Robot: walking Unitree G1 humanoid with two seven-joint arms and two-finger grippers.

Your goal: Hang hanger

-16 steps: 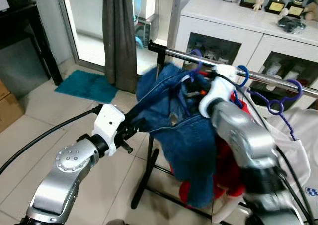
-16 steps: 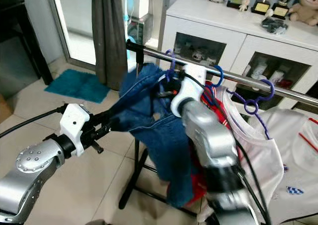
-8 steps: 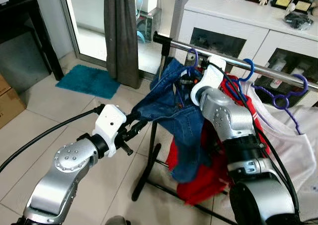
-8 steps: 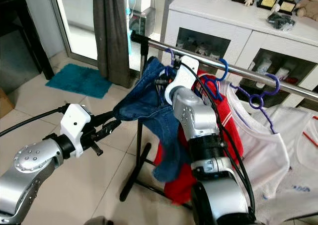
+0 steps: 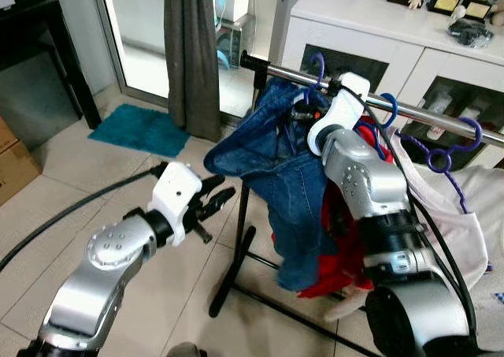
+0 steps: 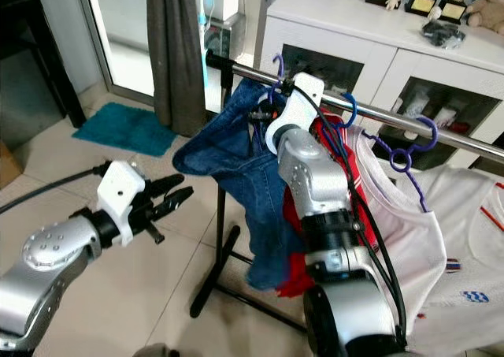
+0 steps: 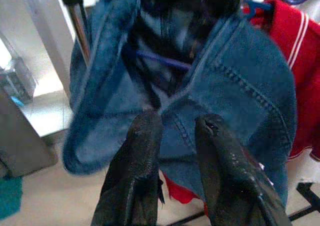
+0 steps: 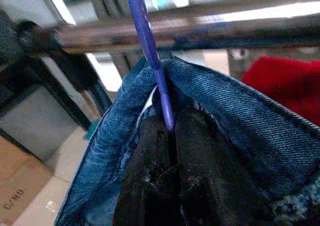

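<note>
The purple plastic hanger (image 5: 313,72) carrying a blue denim garment (image 5: 277,172) was held up with its hook above the shiny metal clothes rail (image 5: 409,114), close to the rail's black-capped end. The right gripper (image 8: 167,131), raised to the rail, had its 2 black fingers (image 8: 150,151) pinched together on the hanger's thin purple stem just below the rail, with denim bunched around them. The garment hung down from there in loose folds beside the rack's black upright post (image 6: 223,168).

The left gripper (image 5: 214,200) was held out low in front of the rack, near the lower left edge of the denim but apart from it; its 2 fingers (image 7: 135,156) were spread with nothing between them, pointing at the cloth.

Further along the rail hung a red garment (image 6: 346,176) on a blue hanger (image 5: 386,109) and a white garment (image 6: 441,247) on another purple hanger (image 5: 445,156). Behind stood a white cabinet with glass doors (image 5: 394,34), a dark grey curtain (image 5: 189,50) and a teal floor mat (image 5: 138,128) on the pale tiled floor (image 5: 47,184).
</note>
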